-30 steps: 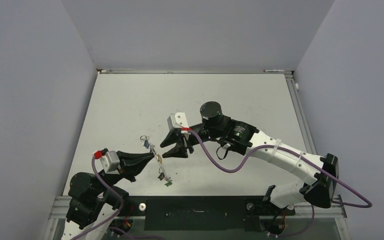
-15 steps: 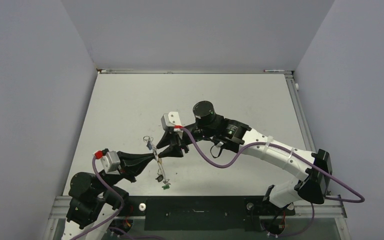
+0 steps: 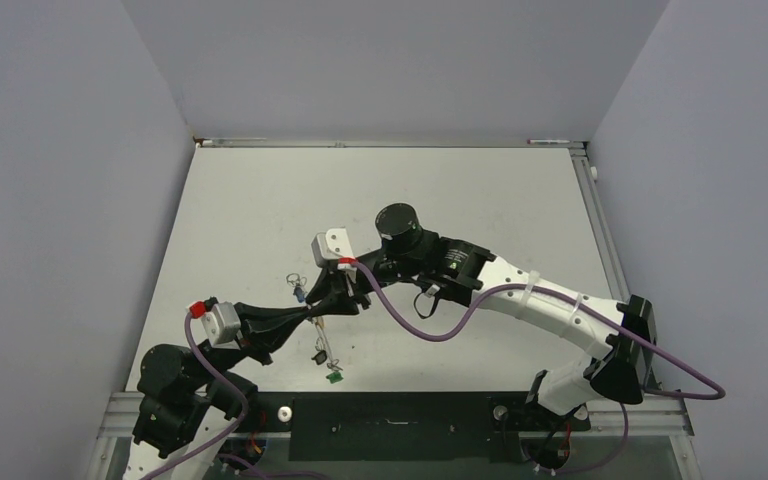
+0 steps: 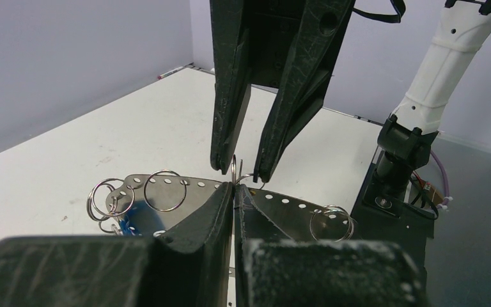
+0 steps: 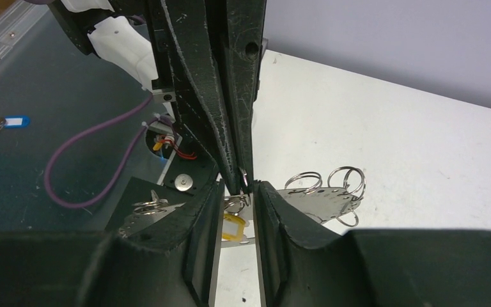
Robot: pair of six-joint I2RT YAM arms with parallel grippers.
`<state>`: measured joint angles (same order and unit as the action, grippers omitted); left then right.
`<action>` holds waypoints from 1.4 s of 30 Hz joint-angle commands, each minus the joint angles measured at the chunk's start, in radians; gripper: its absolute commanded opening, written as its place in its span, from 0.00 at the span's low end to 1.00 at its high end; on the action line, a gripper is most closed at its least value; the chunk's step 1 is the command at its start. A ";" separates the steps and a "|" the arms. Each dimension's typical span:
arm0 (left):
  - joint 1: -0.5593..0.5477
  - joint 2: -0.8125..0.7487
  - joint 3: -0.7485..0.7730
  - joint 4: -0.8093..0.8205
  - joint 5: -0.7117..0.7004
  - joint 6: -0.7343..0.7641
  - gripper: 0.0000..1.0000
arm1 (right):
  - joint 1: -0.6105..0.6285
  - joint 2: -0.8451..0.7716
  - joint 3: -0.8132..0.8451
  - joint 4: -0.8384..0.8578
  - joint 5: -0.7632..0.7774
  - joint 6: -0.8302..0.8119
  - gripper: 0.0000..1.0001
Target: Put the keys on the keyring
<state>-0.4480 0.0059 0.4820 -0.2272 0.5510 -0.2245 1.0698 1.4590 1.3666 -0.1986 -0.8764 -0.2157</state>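
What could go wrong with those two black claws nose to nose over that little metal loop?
The right jaws stand open around a tiny silvery wire loop, just above the shut left jaws; closing slightly off, they may miss it or nip those instead. A tug could also slide the perforated silvery metal strip out of the left pinch.

My left gripper (image 4: 233,190) and right gripper (image 5: 240,188) are showing matt black, scuffed with pale grey. The strip (image 4: 281,204) is gleaming silvery, dotted with a row of small holes, and its keyrings (image 4: 164,190) are shining silver. Under the strip, a blue key (image 4: 134,217) and a yellow key (image 5: 230,227) are showing. The worktop (image 3: 260,200) is looking off-white.
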 commanded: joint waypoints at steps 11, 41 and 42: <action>0.009 -0.117 0.010 0.075 0.003 -0.001 0.00 | 0.009 0.013 0.051 0.003 0.017 -0.049 0.13; 0.008 -0.109 -0.014 0.080 -0.147 0.009 0.73 | 0.141 0.153 0.305 -0.493 0.916 0.010 0.05; 0.009 -0.097 -0.013 0.082 -0.156 0.004 0.73 | 0.145 0.170 0.311 -0.522 0.955 0.030 0.05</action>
<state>-0.4477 0.0059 0.4767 -0.2138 0.4442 -0.2138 1.1965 1.5761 1.6115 -0.5995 -0.2157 -0.2745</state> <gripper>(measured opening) 0.733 0.061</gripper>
